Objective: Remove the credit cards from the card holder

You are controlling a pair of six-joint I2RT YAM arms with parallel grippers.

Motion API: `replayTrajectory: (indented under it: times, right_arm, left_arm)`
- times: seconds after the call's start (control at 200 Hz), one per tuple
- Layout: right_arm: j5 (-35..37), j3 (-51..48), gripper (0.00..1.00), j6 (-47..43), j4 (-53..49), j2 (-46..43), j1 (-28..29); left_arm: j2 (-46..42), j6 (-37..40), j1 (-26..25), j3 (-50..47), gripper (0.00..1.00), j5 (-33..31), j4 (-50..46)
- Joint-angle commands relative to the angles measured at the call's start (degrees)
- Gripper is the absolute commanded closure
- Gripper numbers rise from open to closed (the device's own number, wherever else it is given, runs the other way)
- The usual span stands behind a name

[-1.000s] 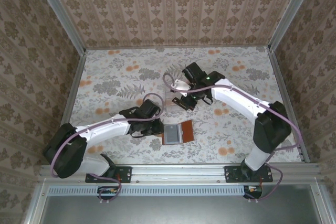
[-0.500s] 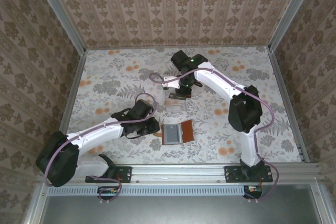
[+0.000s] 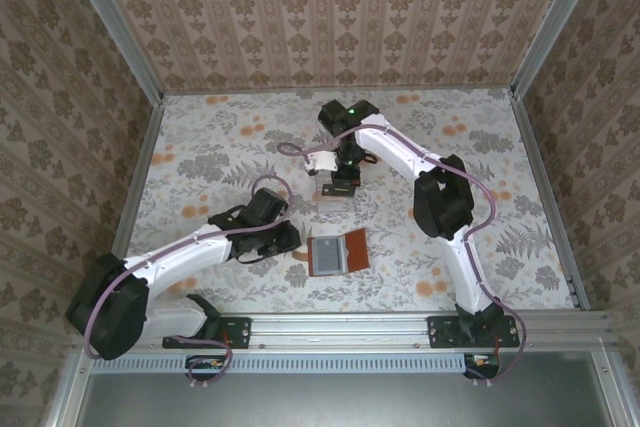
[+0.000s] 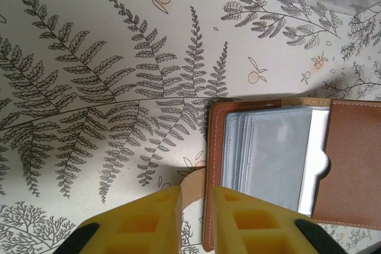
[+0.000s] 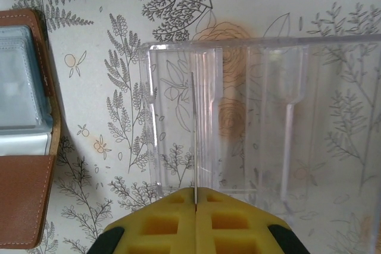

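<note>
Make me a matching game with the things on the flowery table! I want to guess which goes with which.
Things:
1. card holder
2. credit card
3. clear plastic box
4. left gripper

Clues:
A. see-through, with dividers inside
B. pinched edge-on in the right gripper
C. brown, lying open on the table
D. yellow fingers right at the small tab

Pairs: 1-C, 2-B, 3-A, 4-D
</note>
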Motion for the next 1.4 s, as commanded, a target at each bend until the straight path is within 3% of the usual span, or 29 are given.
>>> replayTrajectory:
  times: [0.0,0.56,0.77,0.865,1.25,1.395]
  right_arm:
    - [-2.40,1.91,1.00,-0.69,-4.37,1.96,-0.54]
    - [-9.61,6.69,1.00,4.65,-10.86,8.07,-0.63]
    - [-8.26,8.59,0.81,6.00,-11.24,8.82,-0.63]
    - [-6.93,9.38,0.77,6.51,-10.41,7.74,-0.80]
    - [-0.87,8.81,0.77,8.69,-5.26,2.71,-1.07]
    - [0.60,4.49,0.83,9.89,-0.03,-0.68,-1.07]
  left_arm:
    - [-1.07,-0.66,0.62,-0.76,0.80,-0.31,-1.14]
    - [0.20,0.40,1.97,-0.42,0.79,0.99,-1.05]
    - [0.38,0.54,2.14,-0.22,0.79,1.01,-1.03]
    - [0.64,0.72,2.18,0.31,0.79,1.01,-1.24]
    - [2.13,1.72,2.22,2.33,0.79,1.45,-1.89]
    - [2.31,2.06,2.05,3.36,0.79,1.79,-2.18]
